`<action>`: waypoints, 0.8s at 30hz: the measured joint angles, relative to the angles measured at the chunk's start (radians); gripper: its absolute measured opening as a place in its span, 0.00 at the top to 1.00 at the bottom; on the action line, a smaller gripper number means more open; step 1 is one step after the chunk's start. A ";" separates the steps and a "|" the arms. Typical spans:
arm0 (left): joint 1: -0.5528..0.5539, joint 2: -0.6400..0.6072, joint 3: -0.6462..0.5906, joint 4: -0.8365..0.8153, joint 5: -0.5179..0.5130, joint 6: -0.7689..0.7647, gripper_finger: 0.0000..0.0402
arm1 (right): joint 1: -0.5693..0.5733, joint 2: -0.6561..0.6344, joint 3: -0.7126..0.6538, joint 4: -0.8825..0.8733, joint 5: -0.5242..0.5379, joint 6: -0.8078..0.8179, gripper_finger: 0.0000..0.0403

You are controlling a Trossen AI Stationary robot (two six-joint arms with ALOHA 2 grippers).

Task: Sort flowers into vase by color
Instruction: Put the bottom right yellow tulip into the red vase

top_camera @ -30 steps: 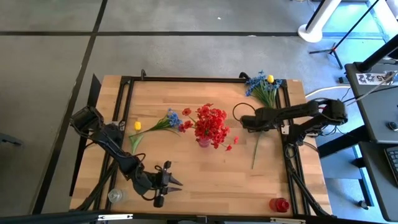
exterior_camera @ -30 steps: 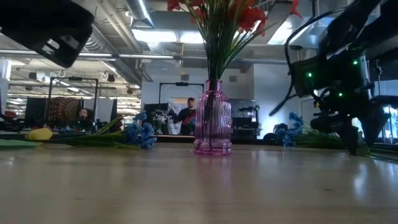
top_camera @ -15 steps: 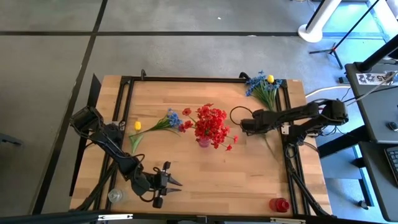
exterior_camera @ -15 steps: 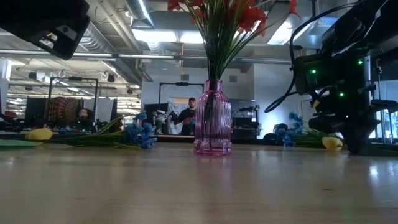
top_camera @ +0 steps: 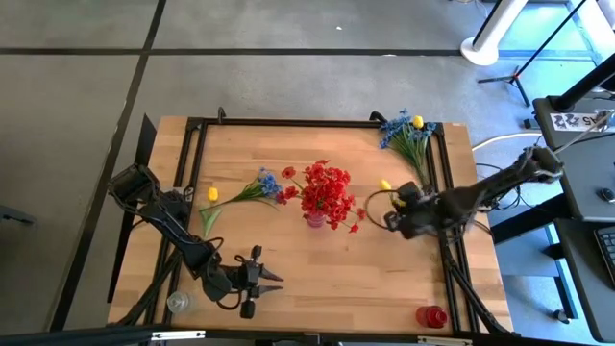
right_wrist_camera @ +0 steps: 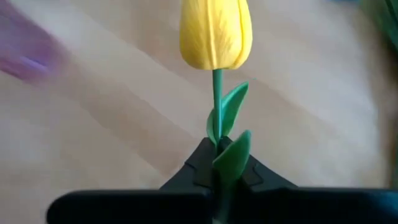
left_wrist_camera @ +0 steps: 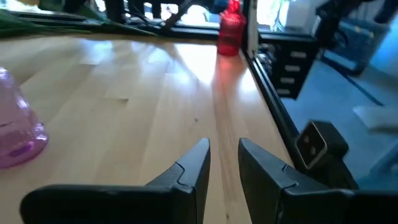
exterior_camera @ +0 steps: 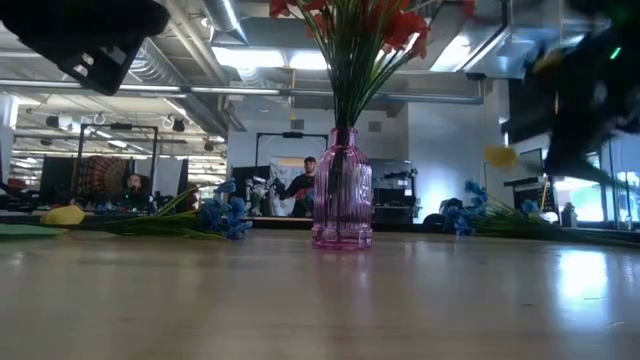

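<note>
A pink glass vase (top_camera: 314, 220) stands mid-table with red flowers (top_camera: 327, 189) in it. My right gripper (top_camera: 396, 202), right of the vase, is shut on a yellow tulip (right_wrist_camera: 216, 34), whose blossom (top_camera: 384, 185) shows above the table in the low view (exterior_camera: 500, 155). Blue and yellow flowers (top_camera: 252, 188) lie on the table left of the vase, and more (top_camera: 407, 135) lie at the far right corner. My left gripper (top_camera: 269, 282) hovers open near the front edge with nothing between its fingers (left_wrist_camera: 199, 165). My right gripper pinches the tulip's thin green stem (right_wrist_camera: 217, 127) between its two fingers, among the leaves a short way below the blossom. The fingers slant downward and the blossom sticks out beyond the fingertips. The tulip is lifted clear of the table; its lower stem is hidden behind the gripper.
A red vase (top_camera: 431, 315) stands at the near right corner and a clear glass one (top_camera: 179, 303) at the near left. A black frame (top_camera: 440, 192) edges the wooden table. Bare wood lies between the pink vase and the front edge.
My right gripper, still beside the red flowers, has risen and has tipped downward. The yellow tulip, which lay on the table, has come up with it and is now clear of the wood.
</note>
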 joint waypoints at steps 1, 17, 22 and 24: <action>0.000 0.000 0.000 0.012 -0.004 -0.011 0.80 | 0.039 -0.051 0.000 0.007 0.048 -0.007 0.98; 0.055 0.000 0.000 0.205 -0.005 -0.028 0.80 | 0.598 -0.516 0.000 0.495 0.142 -0.717 0.98; 0.063 0.000 0.000 0.225 -0.004 -0.041 0.80 | 0.719 -0.537 0.002 0.772 0.003 -0.990 0.99; 0.063 0.000 0.000 0.225 -0.003 -0.043 0.80 | 0.761 -0.527 0.002 0.881 -0.062 -1.086 0.99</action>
